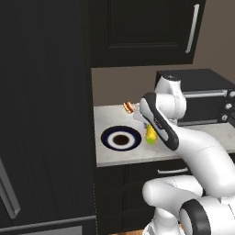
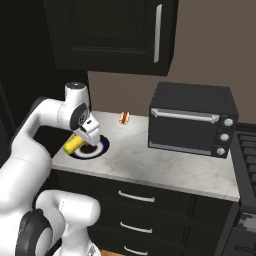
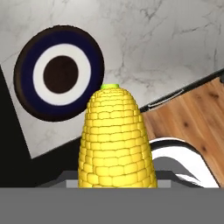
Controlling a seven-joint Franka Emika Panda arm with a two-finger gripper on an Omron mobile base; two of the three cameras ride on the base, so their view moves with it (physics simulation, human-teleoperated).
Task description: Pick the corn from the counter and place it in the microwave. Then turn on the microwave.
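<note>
Corn (image 3: 116, 138), small, stiff and light, sits clamped mid-cob in the gripper (image 2: 84, 134)'s nearly closed fingers, plate (image 3: 59, 72) at ten o'clock; its round, bumpy sides could roll.

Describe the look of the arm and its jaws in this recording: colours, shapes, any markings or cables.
The arm is glossy white, built of rounded, bulbous segments with dark grey or black bands and caps at the joints. A dark stripe runs along the forearm's side in the left base view. The gripper has a white, boxy body; its jaws cannot be made out. No cables can be seen.
</note>
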